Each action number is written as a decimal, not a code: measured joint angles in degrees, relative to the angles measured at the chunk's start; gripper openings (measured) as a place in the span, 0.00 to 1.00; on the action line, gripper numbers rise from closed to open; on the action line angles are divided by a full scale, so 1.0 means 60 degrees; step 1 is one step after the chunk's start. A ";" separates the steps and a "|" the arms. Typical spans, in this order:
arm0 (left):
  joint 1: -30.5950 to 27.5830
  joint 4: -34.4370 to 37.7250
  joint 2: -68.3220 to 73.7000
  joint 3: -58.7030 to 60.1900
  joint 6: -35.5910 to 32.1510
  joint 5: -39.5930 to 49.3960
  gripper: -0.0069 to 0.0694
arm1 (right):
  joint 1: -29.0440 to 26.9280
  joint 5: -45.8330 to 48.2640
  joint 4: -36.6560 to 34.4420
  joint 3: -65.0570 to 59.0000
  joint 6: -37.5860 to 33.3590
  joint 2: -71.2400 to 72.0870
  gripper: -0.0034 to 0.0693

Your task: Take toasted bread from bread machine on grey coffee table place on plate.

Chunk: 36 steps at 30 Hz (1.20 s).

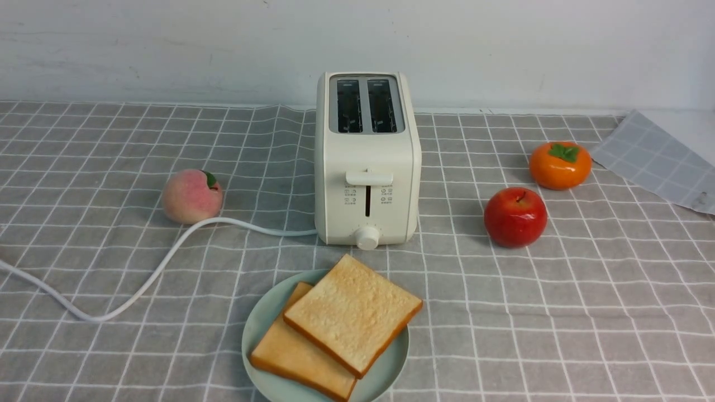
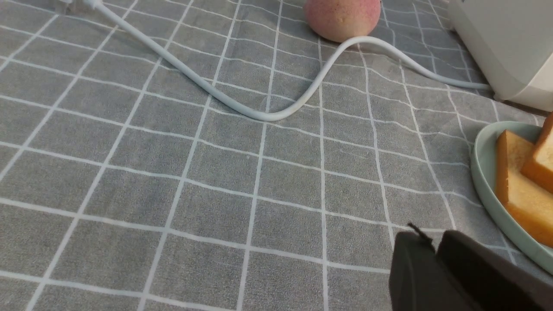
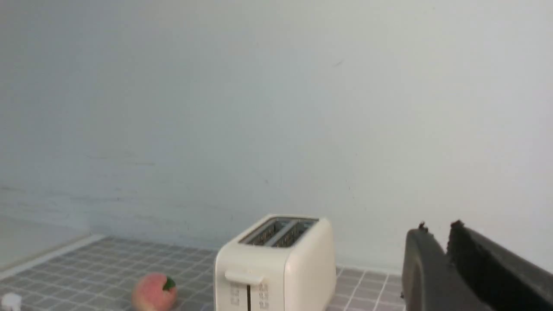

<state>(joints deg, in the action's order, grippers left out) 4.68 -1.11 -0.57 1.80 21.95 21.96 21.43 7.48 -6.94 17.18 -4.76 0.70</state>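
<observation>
Toast [image 1: 353, 312]: two slices lie on the plate, the upper one overlapping the lower and reaching past the rim toward the toaster.
Plate [image 1: 258, 321]: rests on the table just in front of the toaster.
Toaster [image 1: 367, 162]: stands upright mid-table, both slots empty, lever up, cord [image 1: 139, 279] trailing off to the left.
Table [image 1: 558, 312]: covered in grey cloth with a white grid.
Fruit: peach [image 1: 191, 196] left of the toaster; apple [image 1: 515, 217] and persimmon [image 1: 559, 164] to its right.
Left gripper [image 2: 436, 246]: low over the cloth near the plate, fingers nearly together, nothing between them.
Right gripper [image 3: 445, 237]: raised, facing the wall, fingers nearly together, nothing between them.
</observation>
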 joint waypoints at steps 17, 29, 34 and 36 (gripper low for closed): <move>0.0000 -0.0011 0.0000 0.0000 -0.0004 0.0028 0.18 | -0.3185 0.2297 0.0630 -0.3036 -0.0018 0.0000 0.20; 0.0000 -0.0011 0.0000 0.0000 -0.0004 0.0028 0.20 | -0.3656 0.2365 0.0562 -0.3026 0.0133 0.0000 0.21; 0.0000 -0.0011 0.0000 0.0000 -0.0004 0.0028 0.21 | -0.3656 0.2365 0.0562 -0.3026 0.0133 0.0000 0.22; 0.0000 -0.0011 0.0000 0.0000 -0.0004 0.0028 0.21 | -0.3656 0.2365 0.0562 -0.3026 0.0133 0.0000 0.23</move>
<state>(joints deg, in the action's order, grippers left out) 4.68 -1.17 -0.57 1.80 21.93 22.13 -0.50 21.67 -3.57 -0.98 -3.96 0.70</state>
